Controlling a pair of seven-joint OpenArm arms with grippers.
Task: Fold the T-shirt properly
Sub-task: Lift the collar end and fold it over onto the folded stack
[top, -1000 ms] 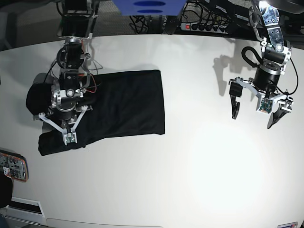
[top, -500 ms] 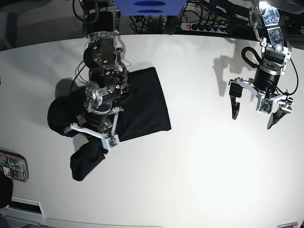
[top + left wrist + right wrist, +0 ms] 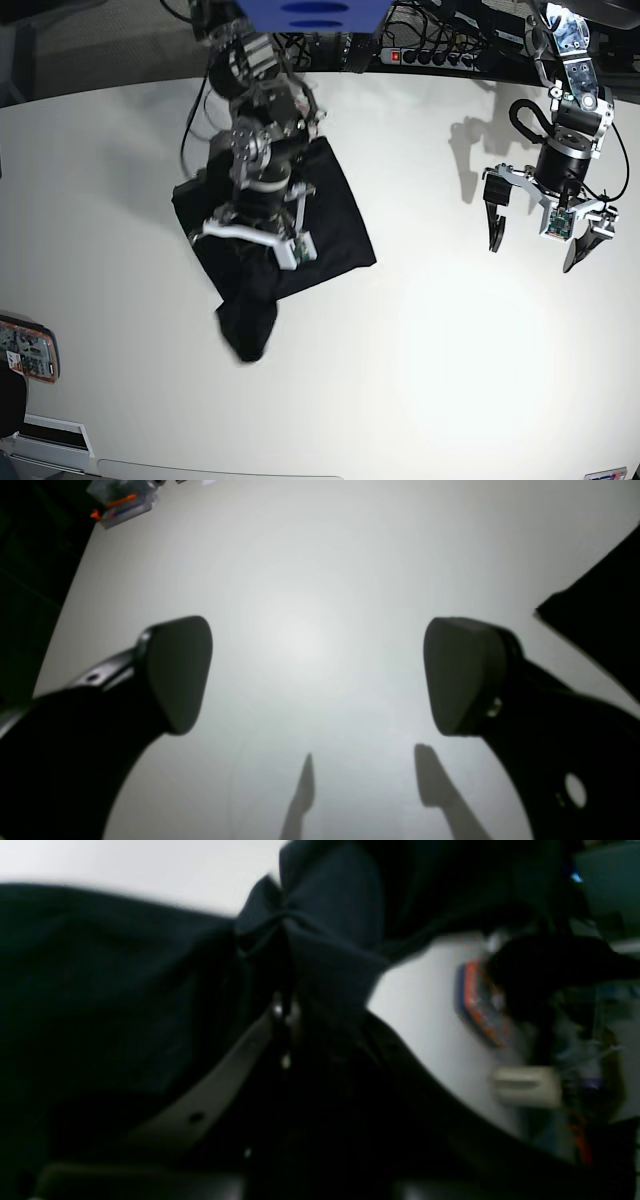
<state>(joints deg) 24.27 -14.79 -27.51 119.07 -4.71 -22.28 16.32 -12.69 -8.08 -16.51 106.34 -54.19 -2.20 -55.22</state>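
White and evenly lit, the table [image 3: 420, 380] carries the black T-shirt [image 3: 330, 225] toward ten o'clock in the base view, bunched, with a limp tail drooping toward seven o'clock. The right end effector [image 3: 255, 240] is clamped tight on a gathered pinch of that cloth; its wrist view shows fabric puckering into the closed tips. Out at three o'clock, the left end effector [image 3: 545, 235] hangs above bare table with its jaws spread wide and nothing between them.

To do this carry well, I judge the right arm should lift enough that the hanging tail clears the table, travel smoothly so the layers don't twist, and lay the edge down square before releasing. The idle arm could pin the far hem.
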